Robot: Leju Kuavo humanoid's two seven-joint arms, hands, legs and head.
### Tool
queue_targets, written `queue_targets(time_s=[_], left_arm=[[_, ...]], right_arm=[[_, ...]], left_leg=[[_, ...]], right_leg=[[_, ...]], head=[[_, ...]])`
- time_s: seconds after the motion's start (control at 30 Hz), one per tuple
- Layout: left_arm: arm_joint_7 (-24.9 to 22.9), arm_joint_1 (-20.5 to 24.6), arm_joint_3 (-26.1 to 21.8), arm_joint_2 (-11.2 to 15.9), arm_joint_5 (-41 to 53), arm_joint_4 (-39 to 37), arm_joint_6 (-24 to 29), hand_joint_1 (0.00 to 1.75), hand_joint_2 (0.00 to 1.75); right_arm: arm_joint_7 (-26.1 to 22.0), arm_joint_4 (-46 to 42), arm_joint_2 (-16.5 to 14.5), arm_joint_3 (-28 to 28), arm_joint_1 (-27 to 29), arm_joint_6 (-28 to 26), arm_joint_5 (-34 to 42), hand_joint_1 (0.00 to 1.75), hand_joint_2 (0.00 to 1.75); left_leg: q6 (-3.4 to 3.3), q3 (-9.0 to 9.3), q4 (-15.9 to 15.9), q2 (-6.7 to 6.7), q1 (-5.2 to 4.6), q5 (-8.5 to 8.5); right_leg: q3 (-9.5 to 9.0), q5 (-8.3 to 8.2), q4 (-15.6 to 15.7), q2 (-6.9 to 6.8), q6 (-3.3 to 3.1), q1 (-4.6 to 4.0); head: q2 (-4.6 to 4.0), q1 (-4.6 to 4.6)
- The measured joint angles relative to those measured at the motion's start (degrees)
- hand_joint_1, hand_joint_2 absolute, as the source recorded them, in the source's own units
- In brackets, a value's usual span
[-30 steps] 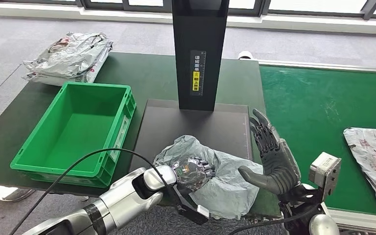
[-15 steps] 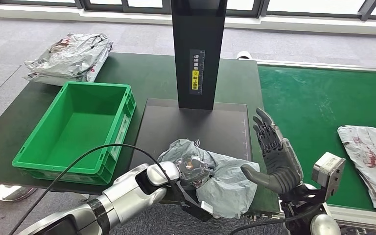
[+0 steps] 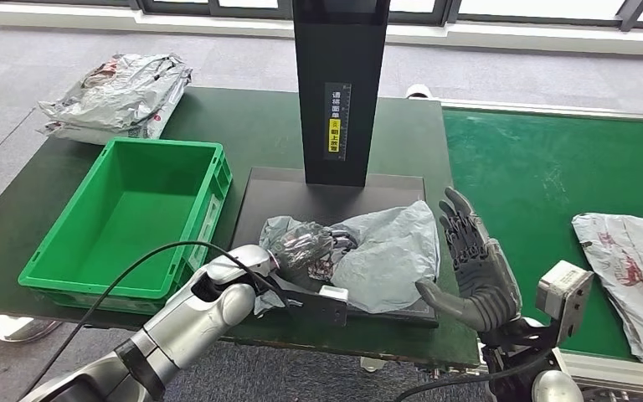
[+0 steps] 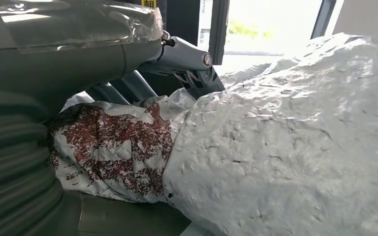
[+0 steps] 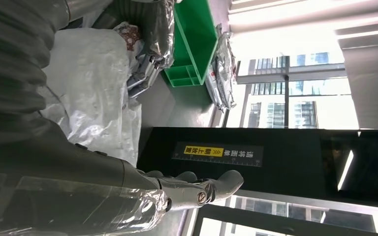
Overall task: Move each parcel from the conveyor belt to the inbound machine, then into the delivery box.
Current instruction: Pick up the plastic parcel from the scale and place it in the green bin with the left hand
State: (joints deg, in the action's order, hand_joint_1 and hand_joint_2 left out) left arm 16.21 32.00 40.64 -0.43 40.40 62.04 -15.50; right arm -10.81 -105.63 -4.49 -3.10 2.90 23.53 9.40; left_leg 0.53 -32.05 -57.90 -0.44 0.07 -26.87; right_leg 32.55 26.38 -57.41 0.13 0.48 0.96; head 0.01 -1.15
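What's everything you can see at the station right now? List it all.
Grey plastic mailer parcel: 1, grey, above the scanner plate, held by the left hand.
Inbound machine, black column on dark flat plate: 1, table centre.
Green plastic delivery box: 1, empty, left of the plate.
Silver printed mailer bags: a pile, table's far left corner; count unclear.
White printed parcel: 1, on the green conveyor belt.
Dark green table: 1.
Left hand: grips the grey parcel.
Right hand: fingers spread, beside the parcel, holds nothing.
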Motion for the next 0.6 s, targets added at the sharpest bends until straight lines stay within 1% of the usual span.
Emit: queue_targets(time_s=[0.07,0.13,0.27,0.33,0.37,0.43,0.53,0.6], left_arm=[[0.02,-0.46,-0.74,0.16,-1.29,0.99,0.29,1.75,1.75],[-0.10,-1.33,-2.40,0.28,-4.72,2.61,0.75,1.75,1.75],[-1.98,-3.08,-8.08,0.72,-12.57,7.41,0.76,1.75,1.75],[-3.24,-3.71,-11.11,1.03,-13.88,9.97,1.72,1.75,1.75],[-4.06,-4.10,-12.69,1.16,-13.31,11.37,3.07,1.75,1.75],[-6.37,-4.74,-15.84,1.38,-9.76,14.22,7.57,1.75,1.75],[-11.06,-5.08,-20.45,1.86,-0.62,18.08,15.20,1.75,1.75],[-13.91,-5.39,-23.84,2.38,6.08,20.63,18.90,1.75,1.75]], right_arm=[[-0.07,0.00,0.01,0.00,0.08,-0.24,-0.05,0.00,1.75],[-0.36,0.00,0.01,0.00,0.29,-0.85,-0.14,0.00,1.75],[-1.17,0.00,0.01,0.00,1.06,-2.06,-0.17,0.00,1.75],[-1.52,-0.10,0.02,0.03,1.45,-2.70,-0.33,0.00,1.75],[-1.64,-0.31,0.03,0.14,1.76,-3.12,-0.49,0.00,1.75],[-1.76,-1.08,0.03,0.55,2.68,-4.02,-0.93,0.00,1.75],[-1.80,-2.50,0.02,1.26,4.18,-4.83,-1.48,0.00,1.75],[-1.79,-3.33,0.02,1.68,5.19,-4.80,-1.61,0.00,1.75]], left_leg=[[0.00,-0.02,0.00,0.00,0.00,0.00],[0.00,-0.02,0.00,0.01,0.00,0.00],[0.00,-0.04,0.00,0.01,0.00,0.00],[0.00,-0.05,0.00,0.01,0.01,0.00],[0.01,-0.06,0.00,0.01,0.02,0.00],[0.01,-0.08,0.00,0.01,0.04,0.01],[0.01,-0.12,0.00,0.01,0.06,0.01],[0.01,-0.15,0.00,0.02,0.06,0.01]], right_leg=[[0.01,0.00,0.00,0.00,0.00,0.00],[0.02,0.00,0.00,0.01,0.00,0.00],[0.06,0.00,0.00,0.01,0.00,-0.01],[0.08,0.00,-0.01,0.01,0.00,-0.02],[0.09,0.00,-0.01,0.01,0.00,-0.02],[0.11,0.00,-0.02,0.01,0.00,-0.04],[0.13,0.00,-0.02,0.01,-0.01,-0.06],[0.14,0.00,-0.02,0.01,-0.01,-0.06]], head=[[-0.01,0.00],[-0.01,0.00],[0.00,0.01],[0.01,0.01],[0.01,0.01],[0.01,0.01],[0.01,0.01],[0.01,0.01]])
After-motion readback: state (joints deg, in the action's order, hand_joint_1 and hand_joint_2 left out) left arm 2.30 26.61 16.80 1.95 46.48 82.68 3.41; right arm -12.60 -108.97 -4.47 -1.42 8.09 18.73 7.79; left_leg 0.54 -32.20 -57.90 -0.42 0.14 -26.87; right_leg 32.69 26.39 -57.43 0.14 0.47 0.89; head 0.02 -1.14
